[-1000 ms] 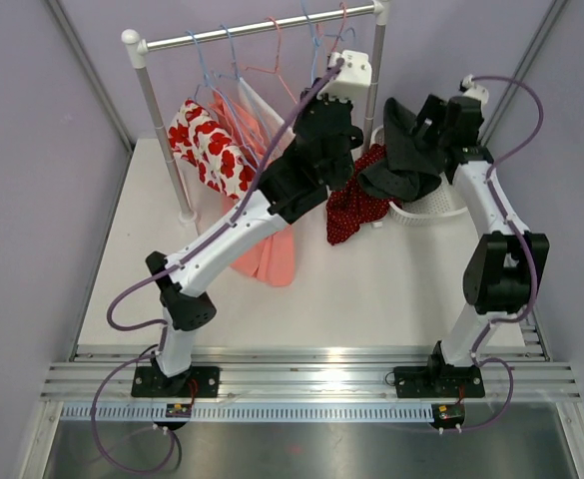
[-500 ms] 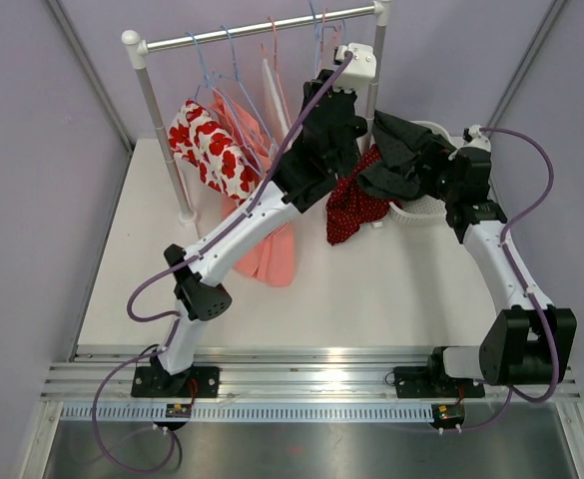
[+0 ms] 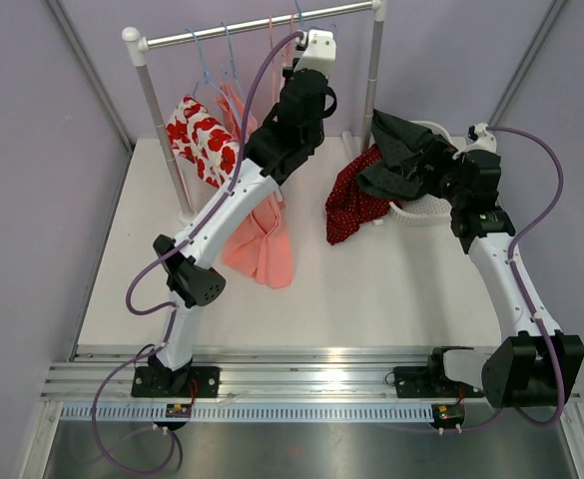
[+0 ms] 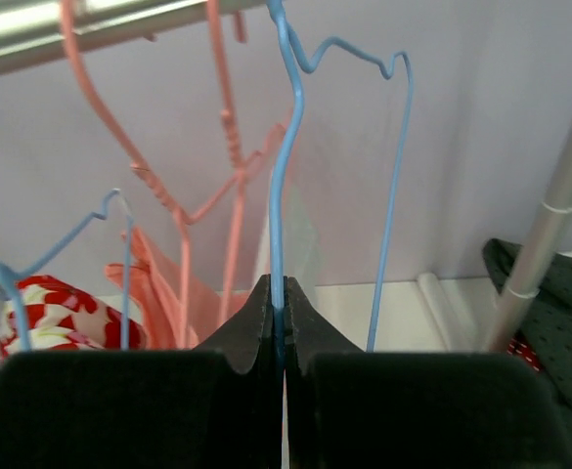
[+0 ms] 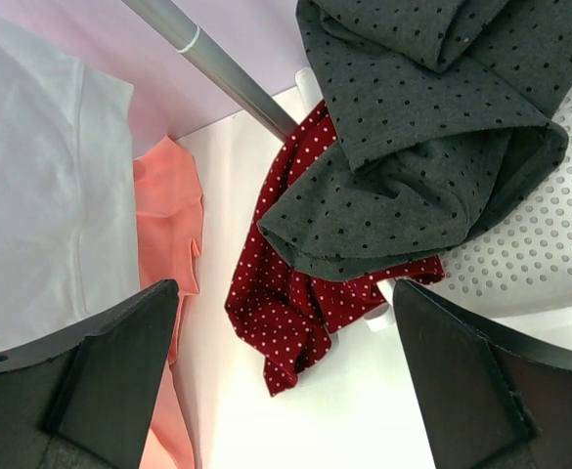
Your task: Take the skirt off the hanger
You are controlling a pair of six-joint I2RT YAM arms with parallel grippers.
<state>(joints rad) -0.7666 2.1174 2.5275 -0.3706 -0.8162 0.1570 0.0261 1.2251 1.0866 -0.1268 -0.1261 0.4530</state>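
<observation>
Left arm is still up by the rail (image 3: 252, 27), the left gripper (image 4: 283, 327) pinched tight on a bare-looking blue hanger (image 4: 277, 195). The right gripper (image 5: 286, 327) has backed off, jaws wide and empty, leaving the dark dotted skirt (image 5: 413, 147) heaped over the basket (image 5: 530, 254) rim. Watch that hook: crowded among the pink hangers (image 4: 229, 147), it could snag one, or miss the rail and drop once let go.

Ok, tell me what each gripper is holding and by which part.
The left gripper is shut on the blue hanger, pinching its thin wire some way below the hook. The right gripper is open and holds nothing.
</observation>
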